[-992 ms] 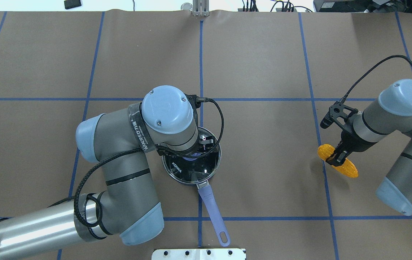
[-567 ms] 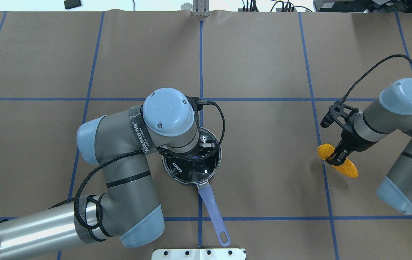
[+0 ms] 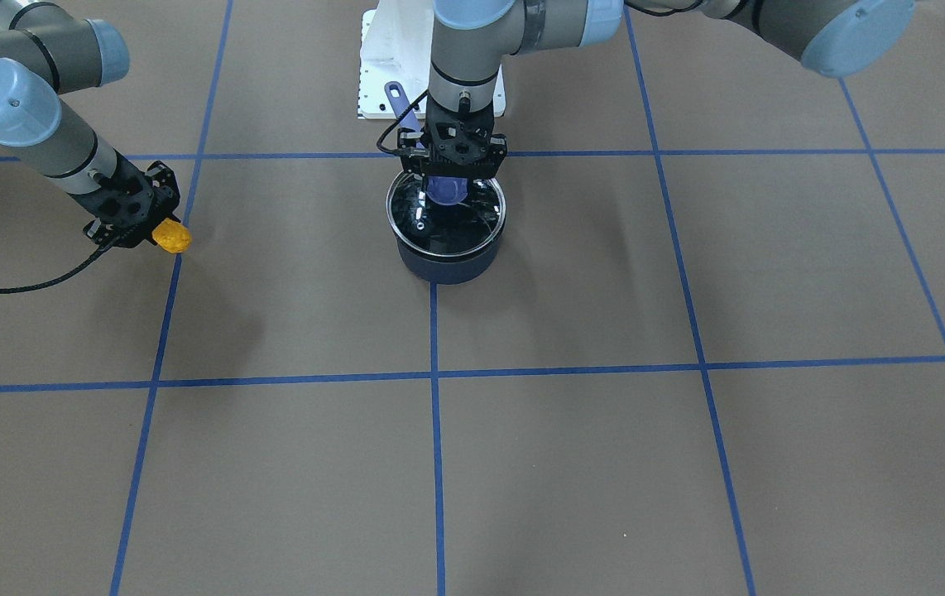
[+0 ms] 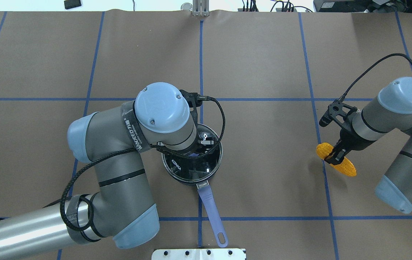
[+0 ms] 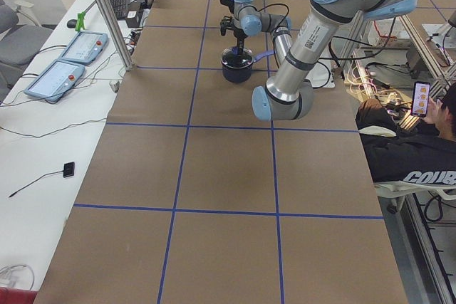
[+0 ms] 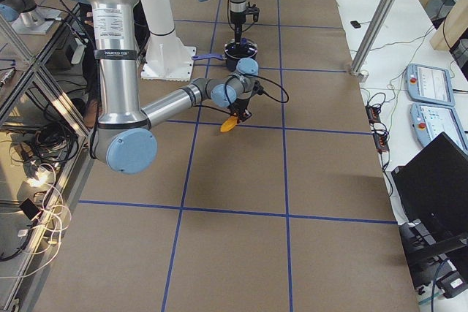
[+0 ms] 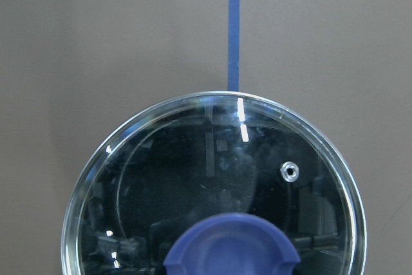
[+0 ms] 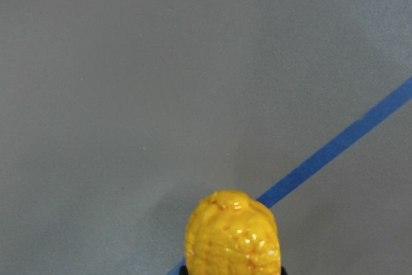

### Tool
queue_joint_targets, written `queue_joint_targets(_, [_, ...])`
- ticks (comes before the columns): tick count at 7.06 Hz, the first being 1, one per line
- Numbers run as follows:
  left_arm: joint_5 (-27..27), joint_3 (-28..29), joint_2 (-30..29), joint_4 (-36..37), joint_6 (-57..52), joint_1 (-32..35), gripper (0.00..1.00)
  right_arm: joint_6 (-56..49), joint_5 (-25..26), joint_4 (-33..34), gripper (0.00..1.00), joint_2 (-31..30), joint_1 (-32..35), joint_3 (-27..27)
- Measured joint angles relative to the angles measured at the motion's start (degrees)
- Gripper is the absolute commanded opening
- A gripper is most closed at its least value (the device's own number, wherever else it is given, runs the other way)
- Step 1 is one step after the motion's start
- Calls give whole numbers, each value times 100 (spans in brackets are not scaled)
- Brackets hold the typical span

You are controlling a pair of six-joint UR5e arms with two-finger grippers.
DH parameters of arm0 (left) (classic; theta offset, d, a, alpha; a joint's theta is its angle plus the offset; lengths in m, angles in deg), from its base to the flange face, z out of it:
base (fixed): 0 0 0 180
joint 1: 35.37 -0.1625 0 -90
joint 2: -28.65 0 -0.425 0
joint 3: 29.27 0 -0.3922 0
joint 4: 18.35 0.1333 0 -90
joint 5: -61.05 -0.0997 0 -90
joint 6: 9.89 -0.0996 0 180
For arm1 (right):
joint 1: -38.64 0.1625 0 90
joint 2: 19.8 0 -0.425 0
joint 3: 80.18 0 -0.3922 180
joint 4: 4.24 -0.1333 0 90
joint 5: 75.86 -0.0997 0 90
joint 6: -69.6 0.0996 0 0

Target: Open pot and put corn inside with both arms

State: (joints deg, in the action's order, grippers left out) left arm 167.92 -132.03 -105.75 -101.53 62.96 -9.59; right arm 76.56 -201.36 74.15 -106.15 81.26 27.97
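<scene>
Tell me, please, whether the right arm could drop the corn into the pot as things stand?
Probably not: the lid seems to sit on the pot, the left gripper closed on its knob. The right gripper holds the corn off to one side.

**Free room and obstructions.** The mouth of the pot (image 3: 448, 258) is closed off by the glass lid (image 3: 410, 217). The left pincer (image 3: 447, 182), clasped on the knob (image 3: 445, 192), and the left arm (image 4: 119, 144) overhanging the rim bar approach from above and from the robot's left. The handle (image 4: 209, 206) juts toward the white base plate (image 4: 198, 254). The right pincer (image 4: 336, 157) grips the corn (image 4: 345, 168) above the surface. Between it and the pot, a broad span of counter (image 4: 271, 155) lies open.
</scene>
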Motion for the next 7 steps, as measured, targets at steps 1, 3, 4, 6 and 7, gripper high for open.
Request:
queue_joint_targets(1, [5,-278,138,129,-102,75,51,19,-10,185,36,179,24,-3])
queue_joint_targets(3, [18,-980,637,346,-481,212,51,128,-11,1083,35,1016,85,3])
queue_joint_targets(4, [28,-1236,924,360,-765,306,51,331,-28,1435,35,1428,88,6])
queue_joint_targets(6, [38,-1574,1579,224,-1328,554,51,1015,-154,1652,35,1991,58,-7])
queue_joint_targets(7, [113,-1633,1959,-45,-1606,730,51,1424,-186,1674,35,2250,21,-33])
